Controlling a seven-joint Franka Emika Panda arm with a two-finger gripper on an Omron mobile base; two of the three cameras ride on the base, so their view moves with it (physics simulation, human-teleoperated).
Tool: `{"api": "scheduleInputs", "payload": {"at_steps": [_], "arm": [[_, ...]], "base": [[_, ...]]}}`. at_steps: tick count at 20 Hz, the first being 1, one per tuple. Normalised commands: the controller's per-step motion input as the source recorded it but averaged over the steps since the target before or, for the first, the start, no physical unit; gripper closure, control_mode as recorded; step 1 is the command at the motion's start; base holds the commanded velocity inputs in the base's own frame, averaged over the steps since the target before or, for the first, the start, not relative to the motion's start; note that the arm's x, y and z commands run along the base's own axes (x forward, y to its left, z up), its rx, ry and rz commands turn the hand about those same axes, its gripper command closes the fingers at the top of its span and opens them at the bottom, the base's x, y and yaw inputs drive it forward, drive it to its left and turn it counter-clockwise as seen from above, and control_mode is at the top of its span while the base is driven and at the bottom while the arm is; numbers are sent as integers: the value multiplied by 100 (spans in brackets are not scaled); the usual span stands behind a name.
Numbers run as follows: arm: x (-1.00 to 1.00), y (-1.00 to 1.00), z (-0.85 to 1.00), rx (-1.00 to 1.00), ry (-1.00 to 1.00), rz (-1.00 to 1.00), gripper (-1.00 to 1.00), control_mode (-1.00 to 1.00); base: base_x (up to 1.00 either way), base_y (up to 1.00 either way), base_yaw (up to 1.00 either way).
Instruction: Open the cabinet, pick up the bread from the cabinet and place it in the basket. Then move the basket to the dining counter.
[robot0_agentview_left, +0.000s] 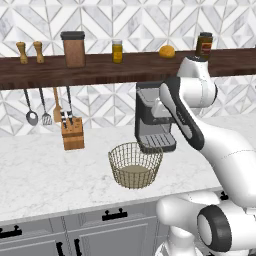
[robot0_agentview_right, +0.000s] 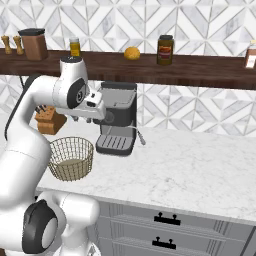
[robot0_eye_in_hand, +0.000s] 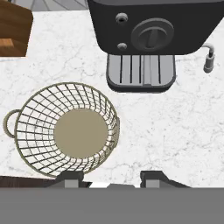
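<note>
Marble bench (robot0_agentview_left: 45, 175) carries knife block (robot0_agentview_left: 73, 134) at left, then empty basket (robot0_agentview_left: 135, 164) near the front edge, coffee machine (robot0_agentview_left: 154, 117) just behind it to the right. Bread (robot0_agentview_left: 167, 51) sits on the wooden shelf (robot0_agentview_left: 100, 67) above, between two jars. Pincer (robot0_eye_in_hand: 112, 178) hangs over the basket, tips apart, holding nothing.
</note>
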Motion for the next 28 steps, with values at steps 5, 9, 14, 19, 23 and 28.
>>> {"api": "scheduleInputs", "payload": {"at_steps": [5, 9, 14, 19, 23, 28], "arm": [[-3, -2, -1, 0, 0, 0, -100, -100], [0, -3, 0, 0, 0, 0, -100, -100], [-8, -2, 31, 0, -10, 0, -100, -100], [-1, 1, 74, 0, -26, -10, -100, -100], [-1, 0, 71, 0, -23, -12, -100, -100], [0, 0, 55, 0, -23, -10, -100, -100]], "base": [[0, 0, 0], [0, 0, 0], [0, 0, 0], [0, 0, 0], [0, 0, 0], [0, 0, 0]]}}
